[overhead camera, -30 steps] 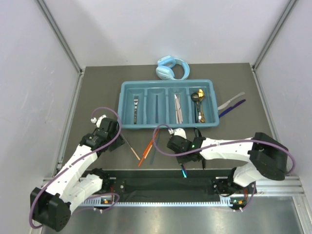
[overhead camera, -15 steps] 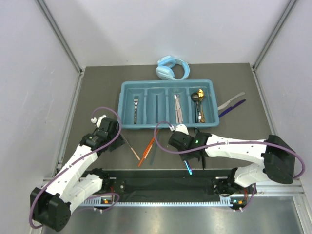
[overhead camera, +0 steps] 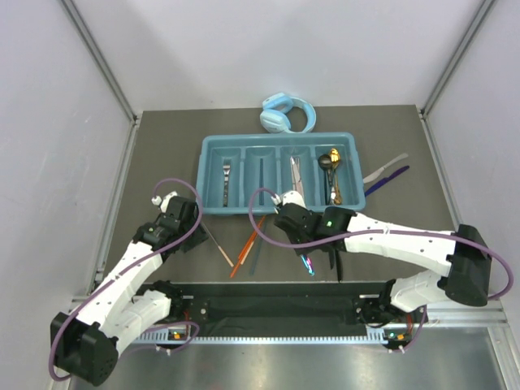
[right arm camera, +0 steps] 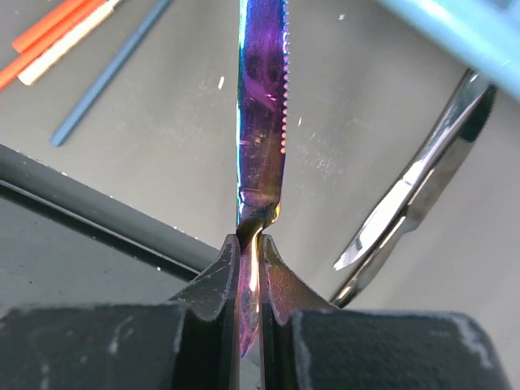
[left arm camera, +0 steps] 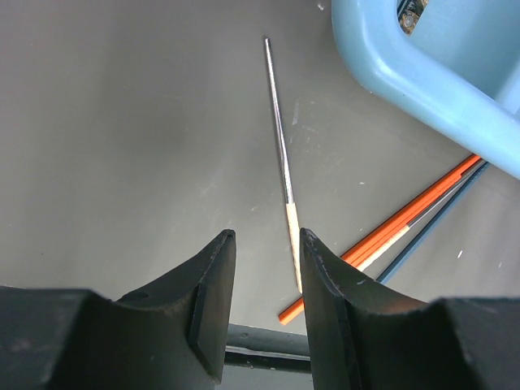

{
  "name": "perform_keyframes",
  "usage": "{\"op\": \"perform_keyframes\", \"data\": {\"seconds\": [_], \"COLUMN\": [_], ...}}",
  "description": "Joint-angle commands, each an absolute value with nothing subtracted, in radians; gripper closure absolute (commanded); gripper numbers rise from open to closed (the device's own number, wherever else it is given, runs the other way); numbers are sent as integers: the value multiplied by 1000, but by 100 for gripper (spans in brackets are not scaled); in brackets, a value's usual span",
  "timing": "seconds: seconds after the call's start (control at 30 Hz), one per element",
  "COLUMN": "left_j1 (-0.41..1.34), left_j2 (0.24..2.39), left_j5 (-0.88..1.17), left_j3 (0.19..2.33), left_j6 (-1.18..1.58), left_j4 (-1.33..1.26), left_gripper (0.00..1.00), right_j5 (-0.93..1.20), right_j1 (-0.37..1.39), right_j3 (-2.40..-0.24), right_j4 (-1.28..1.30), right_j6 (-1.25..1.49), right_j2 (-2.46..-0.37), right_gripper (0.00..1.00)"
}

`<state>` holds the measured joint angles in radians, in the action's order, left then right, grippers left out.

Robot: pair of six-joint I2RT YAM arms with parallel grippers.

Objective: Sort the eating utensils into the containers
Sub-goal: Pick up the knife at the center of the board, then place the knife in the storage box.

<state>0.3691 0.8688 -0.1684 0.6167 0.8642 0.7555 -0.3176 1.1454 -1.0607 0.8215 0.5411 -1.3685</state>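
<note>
1. Right gripper [right arm camera: 250, 258]: jaws pinched tight on the iridescent purple knife [right arm camera: 262, 106]. The serrated blade runs from the fingers toward the top of the wrist frame. Overhead, gripper and knife [overhead camera: 307, 264] sit centre frame, just below the near rim of the teal tray [overhead camera: 276, 136].
2. Left gripper [left arm camera: 262, 244]: jaws partly apart, nothing between them. A silver-and-wood chopstick [left arm camera: 280, 154] lies on the table straight ahead. The orange chopsticks [left arm camera: 406, 215] lie at lower right.
3. Room: grey table [left arm camera: 122, 122] fills the left of the left wrist frame, and the tray corner [left arm camera: 422, 81] crowds its upper right.
4. Overhead view alone shows a fork [overhead camera: 226, 180] in the leftmost compartment, a gold spoon [overhead camera: 333, 175] in the rightmost, and headphones [overhead camera: 284, 114] above the tray.
5. Right wrist view alone shows the serrations. A second knife [right arm camera: 414, 195] lies on the table right of the held blade, apart from it.
</note>
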Motion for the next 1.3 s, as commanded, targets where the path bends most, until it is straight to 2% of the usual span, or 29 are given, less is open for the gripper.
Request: {"op": "perform_keyframes", "data": {"seconds": [0.0,0.2,0.33,0.77,1.27], "left_j1": [367,367,367,367,368], "left_j2": [873,865,862,865,868], "left_j5": [-166,-166,-167,-172,-175], "left_j3": [611,611,611,612,612], "left_j6": [854,857,859,861,862], "left_j4": [729,730,733,735,735], "left_gripper": [58,58,58,58,58], "right_j5": [-374,-407,-388,-391,-261], "right_j1": [1155,1103,997,793,623], "right_j3": [-1167,-1253,-1316,-1666,-1712], "right_j4": [859,867,856,887,753], "right_j6": [497,445,393,212,160], "right_j2": [-1354,-1361,-1351,-1471,-1702], "right_gripper": [100,100,100,100,100]}}
